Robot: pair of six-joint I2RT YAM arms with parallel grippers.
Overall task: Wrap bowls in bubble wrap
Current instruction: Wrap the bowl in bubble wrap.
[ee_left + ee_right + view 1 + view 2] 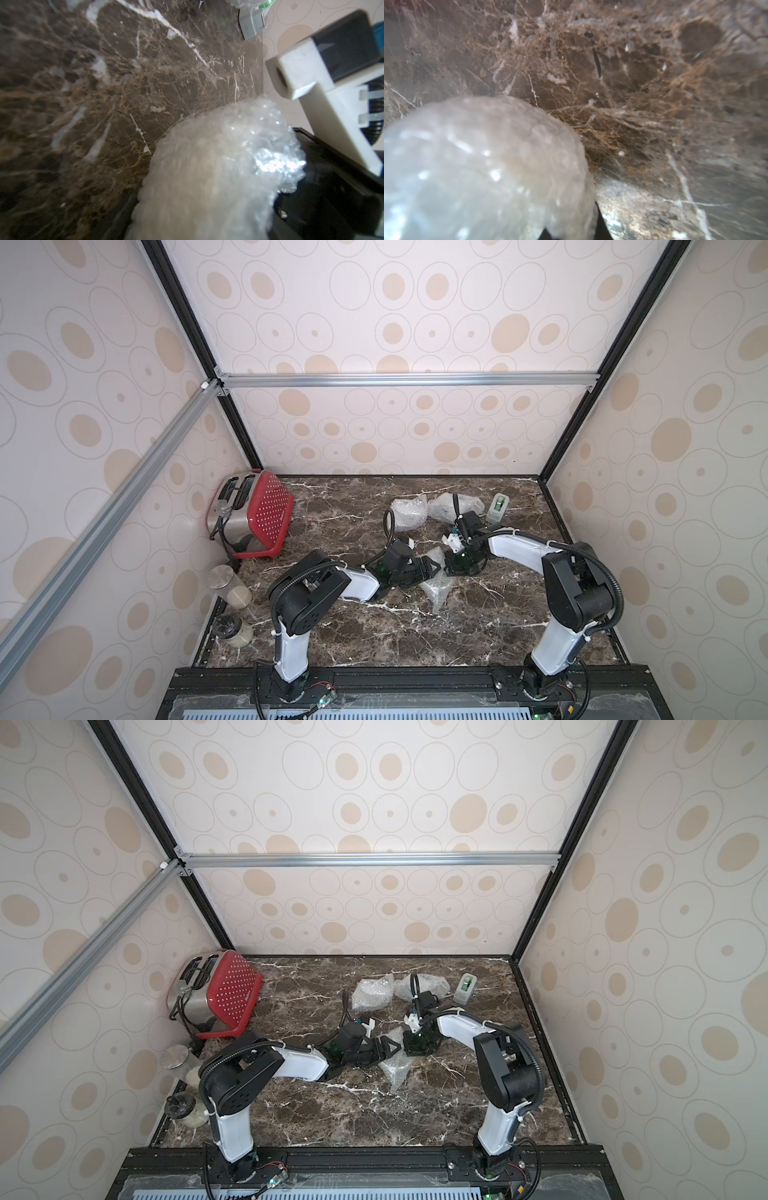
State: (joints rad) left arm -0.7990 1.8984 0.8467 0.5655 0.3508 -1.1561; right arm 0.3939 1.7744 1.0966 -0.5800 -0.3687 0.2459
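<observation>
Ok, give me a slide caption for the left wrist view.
Bubble wrap bundle fills the foreground over the marble table; tape dispenser beyond.

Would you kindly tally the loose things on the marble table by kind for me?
Bubble wrap bundles: 3
Glass jars: 2
Toaster: 1
Red basket: 1
Tape dispenser: 1
Total: 8

A mock kitchen built inside a lab test cell: a toaster [232, 510], jars [230, 585] and a marble tabletop [374, 635], boxed in by wallpapered panels [415, 302] on an aluminium frame [407, 379], with two robot arms [565, 585] bolted at the front.
</observation>
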